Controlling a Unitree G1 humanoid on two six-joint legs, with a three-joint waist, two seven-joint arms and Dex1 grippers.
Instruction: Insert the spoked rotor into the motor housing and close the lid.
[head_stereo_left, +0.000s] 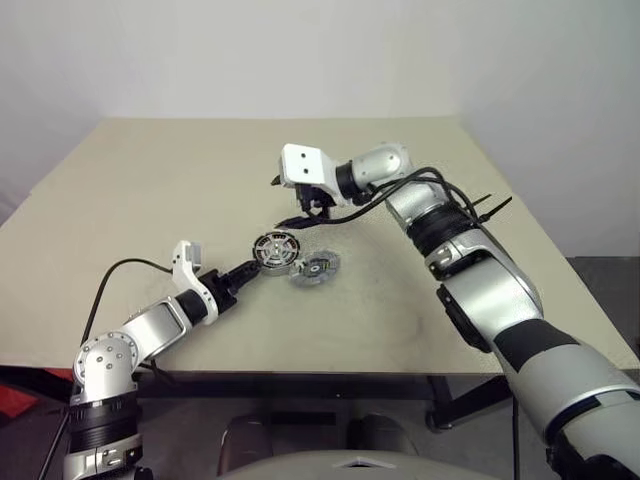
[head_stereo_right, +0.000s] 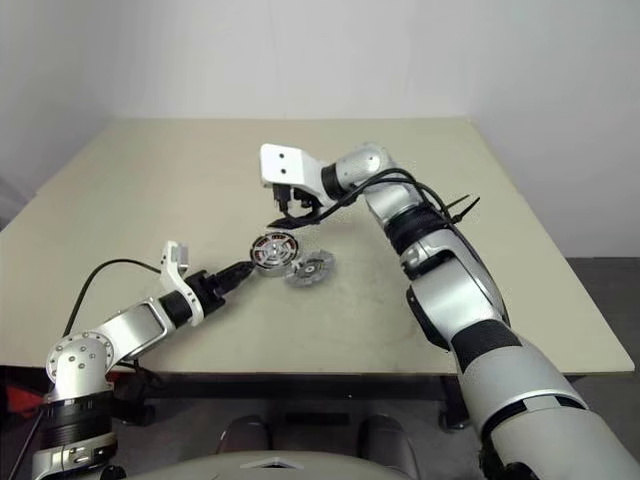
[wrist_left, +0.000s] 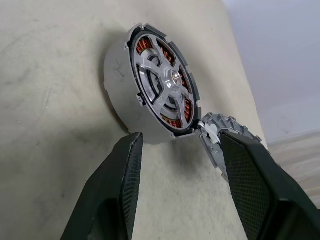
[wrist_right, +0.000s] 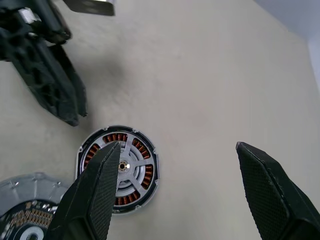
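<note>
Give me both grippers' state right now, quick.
Left gripper: open, empty, just short of the motor housing.
Right gripper: open wide, empty, above the housing.

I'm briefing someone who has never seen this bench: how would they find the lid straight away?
Start at the beige table and go to the two round parts near its middle. The lid is the flat silver-grey disc on the robot's right of the pair, lying against the motor housing. It has a dark, greenish patterned centre, while the housing shows copper windings behind silver spokes.
</note>
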